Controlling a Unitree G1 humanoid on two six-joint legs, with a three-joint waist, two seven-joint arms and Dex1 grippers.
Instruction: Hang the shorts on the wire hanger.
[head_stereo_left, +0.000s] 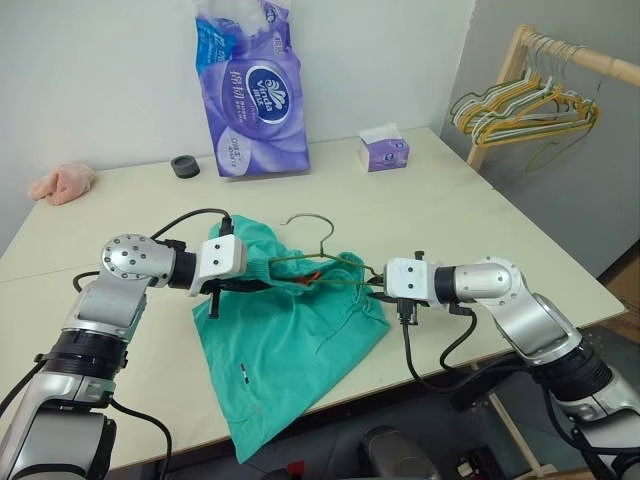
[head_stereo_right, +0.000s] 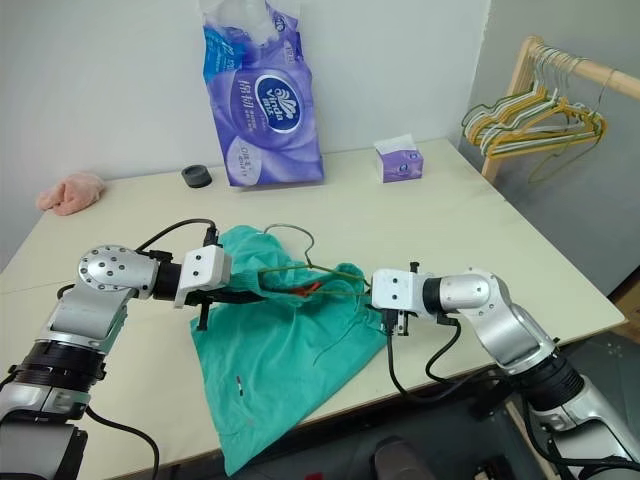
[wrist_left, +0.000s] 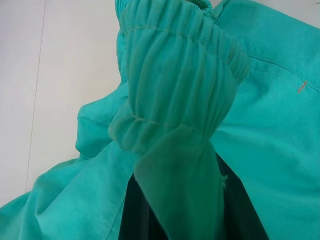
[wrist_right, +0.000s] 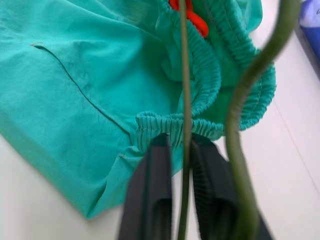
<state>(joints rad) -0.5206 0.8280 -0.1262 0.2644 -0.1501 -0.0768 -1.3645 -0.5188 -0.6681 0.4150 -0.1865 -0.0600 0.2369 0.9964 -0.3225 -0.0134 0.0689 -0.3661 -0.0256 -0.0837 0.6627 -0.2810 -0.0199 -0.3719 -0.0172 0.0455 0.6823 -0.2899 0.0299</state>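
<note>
- Presently the work sits in the threading step: the shorts (head_stereo_left: 285, 340) lie partly on the pale surface (head_stereo_left: 440, 215), one leg drooping over its near edge, and the wire hanger (head_stereo_left: 318, 262) runs through the gathered waistband with its hook poking up above the cloth.
- On the left, the left claw (head_stereo_left: 262, 281) is buried in the cloth; its wrist view shows the bunched elastic waistband (wrist_left: 175, 80) pinched between the dark fingers, so it reads as closed on the shorts.
- In the middle, the hanger's wire crosses the waistband, with a red drawstring (wrist_right: 192, 17) showing beside it.
- On the right, the right claw (wrist_right: 181, 165) has the thin wire running between its two fingers at the waistband edge; the fingers look loosely parted around it rather than clamped.
- Next, judging from this, the waistband needs drawing further along the wire, with the hanger steadied, so the shorts settle evenly before lifting.
</note>
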